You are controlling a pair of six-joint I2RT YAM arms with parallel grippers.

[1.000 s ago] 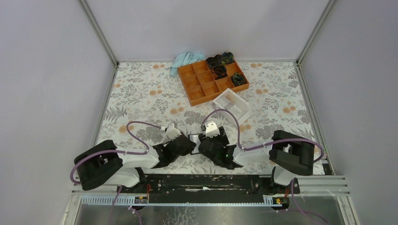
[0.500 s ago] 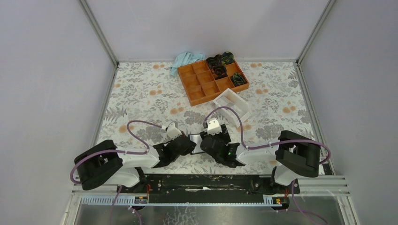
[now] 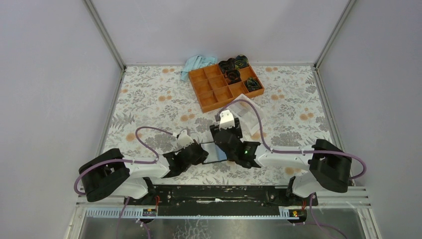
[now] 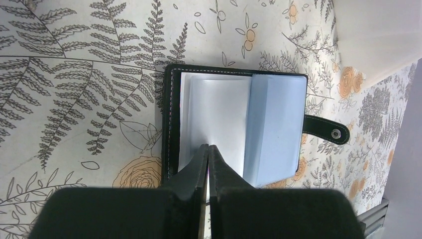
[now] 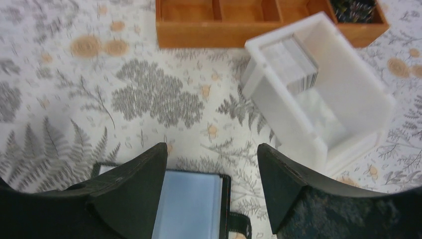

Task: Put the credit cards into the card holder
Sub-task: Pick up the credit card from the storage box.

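From above, the card holder lies open on the table, near side. Left wrist: our left gripper, closed, pins its leaves; we'd keep that pressure steady. Right wrist: right gripper spread wide, empty, cards sighted in the white box

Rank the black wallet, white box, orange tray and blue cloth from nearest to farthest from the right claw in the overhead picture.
1. Black wallet, right by the open right gripper.
2. White box, just beyond, toward the right.
3. Orange tray, farther back.
4. Blue cloth, at the back wall beside the tray.
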